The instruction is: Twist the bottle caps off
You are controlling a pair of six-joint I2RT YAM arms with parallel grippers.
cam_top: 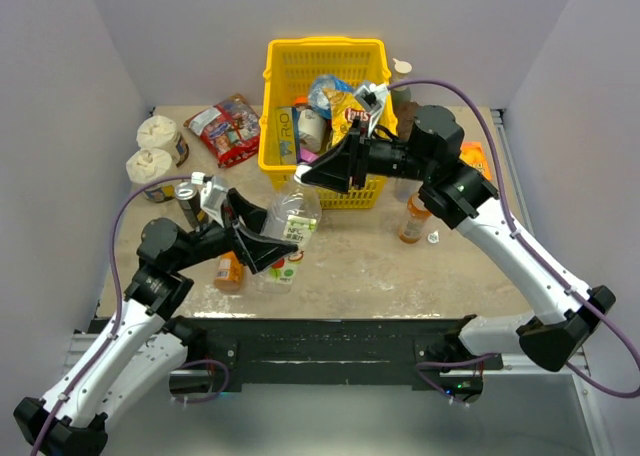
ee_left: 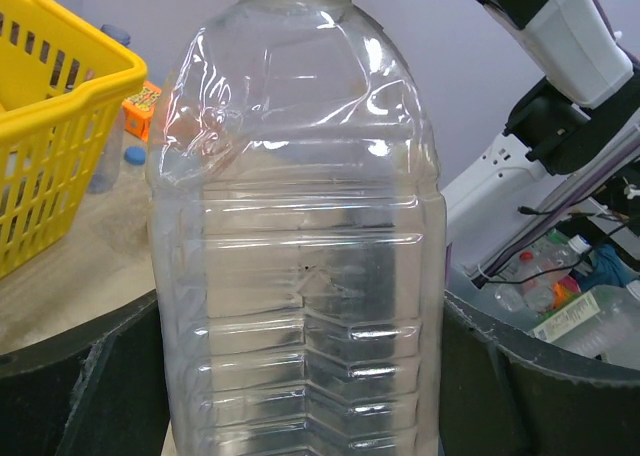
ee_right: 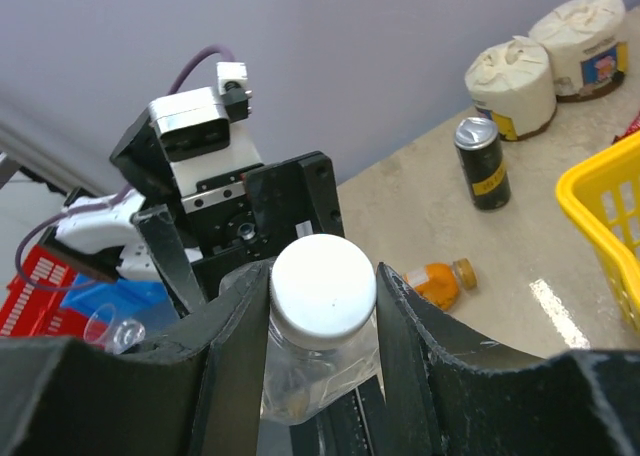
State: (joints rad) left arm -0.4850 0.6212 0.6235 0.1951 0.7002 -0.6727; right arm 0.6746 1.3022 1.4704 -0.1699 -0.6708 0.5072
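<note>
A large clear ribbed bottle is held above the table in front of the basket, also seen from above as the bottle. My left gripper is shut on its body, one dark finger pressed on each side. On its neck sits a white cap, and my right gripper is shut on that cap. A small orange juice bottle lies on the table below my left arm. A tall bottle with an orange label stands at the right, a small loose cap beside it.
A yellow basket full of groceries stands at the back centre. A dark can, two white paper rolls and a red snack bag are at the left. An orange packet lies at the right.
</note>
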